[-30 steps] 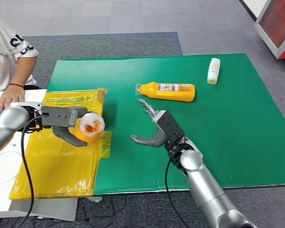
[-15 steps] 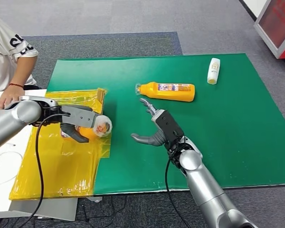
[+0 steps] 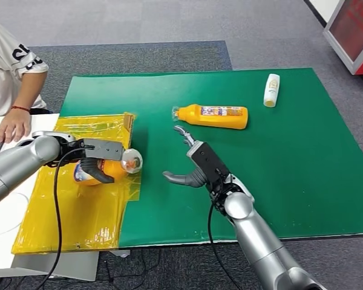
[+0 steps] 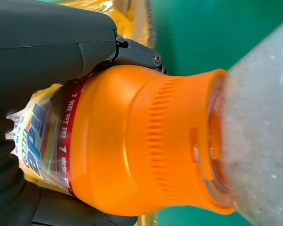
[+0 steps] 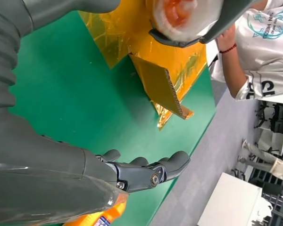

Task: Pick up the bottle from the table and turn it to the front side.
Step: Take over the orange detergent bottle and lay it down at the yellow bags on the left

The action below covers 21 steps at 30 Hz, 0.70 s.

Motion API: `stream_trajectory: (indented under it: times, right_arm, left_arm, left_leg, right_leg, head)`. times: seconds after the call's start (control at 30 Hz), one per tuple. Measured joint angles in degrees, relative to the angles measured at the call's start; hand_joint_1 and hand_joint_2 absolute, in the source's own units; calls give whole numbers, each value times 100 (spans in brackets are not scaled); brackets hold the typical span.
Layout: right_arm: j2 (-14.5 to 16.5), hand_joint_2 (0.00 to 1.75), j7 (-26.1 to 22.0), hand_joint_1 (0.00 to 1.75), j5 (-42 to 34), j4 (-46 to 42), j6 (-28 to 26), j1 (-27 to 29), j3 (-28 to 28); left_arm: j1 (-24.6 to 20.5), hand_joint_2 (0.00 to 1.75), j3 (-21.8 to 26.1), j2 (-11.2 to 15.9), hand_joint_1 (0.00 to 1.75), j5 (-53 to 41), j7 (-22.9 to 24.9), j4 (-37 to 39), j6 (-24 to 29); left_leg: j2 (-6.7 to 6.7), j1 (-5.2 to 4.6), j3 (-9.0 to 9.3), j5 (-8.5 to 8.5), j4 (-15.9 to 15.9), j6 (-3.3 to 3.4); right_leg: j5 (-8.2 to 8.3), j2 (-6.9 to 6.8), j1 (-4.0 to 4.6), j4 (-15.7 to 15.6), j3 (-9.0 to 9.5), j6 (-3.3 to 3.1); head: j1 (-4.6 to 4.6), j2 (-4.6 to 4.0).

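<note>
Orange bottle point(image 3: 97, 170) now tipped sideways in left robot hand point(image 3: 95, 158), right robot hand point(image 3: 192, 164) still spread, empty

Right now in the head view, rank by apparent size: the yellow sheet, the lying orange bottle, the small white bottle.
1. yellow sheet
2. lying orange bottle
3. small white bottle, though it lies farthest from the camera.

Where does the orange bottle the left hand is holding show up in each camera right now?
Head view: orange bottle at left, in the left hand, above the yellow sheet.
Left wrist view: mid-frame, neck toward the picture's right.
Right wrist view: its clear cap end at the top edge.
Shared landmark: the yellow sheet.
</note>
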Motion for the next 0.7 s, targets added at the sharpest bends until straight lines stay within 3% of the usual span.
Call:
stream_trajectory:
  times: [0.1, 0.3, 0.7]
  right_arm:
    - [-10, 175, 5, 0, -6, -45, -37, 9, 60]
    - [-36, 175, 37, 0, -20, -87, -107, 79, 103]
    - [-85, 175, 61, 0, -32, -90, -156, 135, 134]
  left_arm:
    - [87, 175, 49, -51, 4, -51, -65, 272, 97]
    - [390, 175, 144, -132, 0, -244, -136, 615, 477]
    - [784, 175, 501, -117, 0, -361, -502, 659, 687]
  left_leg:
    - [2, 0, 4, 1, 0, -2]
    - [2, 0, 4, 3, 0, -2]
    - [1, 0, 2, 1, 0, -1]
  right_leg:
    - [1, 1, 0, 1, 0, -2]
    - [2, 1, 0, 1, 1, -3]
    - [1, 1, 0, 1, 2, -2]
  head:
    - [0, 0]
    - [0, -1]
    - [1, 0]
